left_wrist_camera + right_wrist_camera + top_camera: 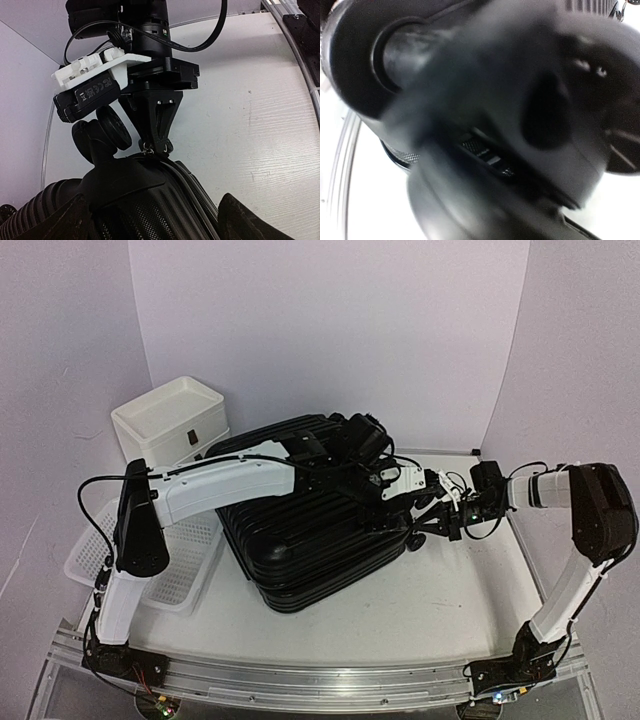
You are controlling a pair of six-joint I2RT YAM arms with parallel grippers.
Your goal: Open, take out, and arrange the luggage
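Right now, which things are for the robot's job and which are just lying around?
For the job:
large black ribbed hard-shell suitcase

Just lying about:
white rectangular plastic box
white perforated plastic basket

Faint moulded compliance marks, seemingly FCC and CE logos, stand upside down on the black camera housing [87,97], upper left of the left wrist view; nothing else is legible
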